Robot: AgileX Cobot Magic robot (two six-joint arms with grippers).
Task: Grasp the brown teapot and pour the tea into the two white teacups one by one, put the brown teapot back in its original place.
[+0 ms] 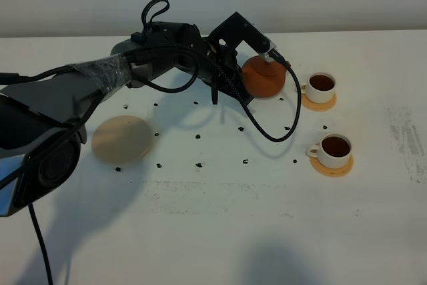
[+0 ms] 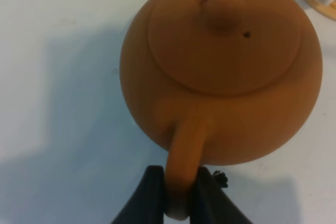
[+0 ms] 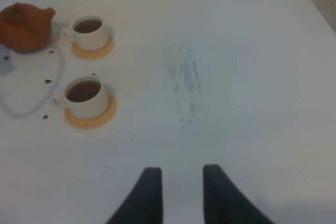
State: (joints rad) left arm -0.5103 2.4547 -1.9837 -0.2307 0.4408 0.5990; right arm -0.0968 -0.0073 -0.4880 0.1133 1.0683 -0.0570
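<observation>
Beside the farther small white ceramic teacup (image 1: 321,86), the squat reddish-brown clay teapot (image 1: 263,77) hangs upright in the left gripper (image 2: 179,192), whose black jaws pinch its loop handle, keeping the body level. Both cups, the nearer (image 1: 335,149) included, show dark tea, so pouring looks finished. The round pale beige coaster (image 1: 122,138) lies well apart, bare, awaiting the pot. The right gripper (image 3: 181,192) idles over bare table, holding nothing, jaws apart.

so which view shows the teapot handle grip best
The left wrist view: the left gripper is shut on the teapot handle, seen close. The exterior high view shows the teapot partly hidden by the arm; the right wrist view shows it small, grip hidden.
</observation>
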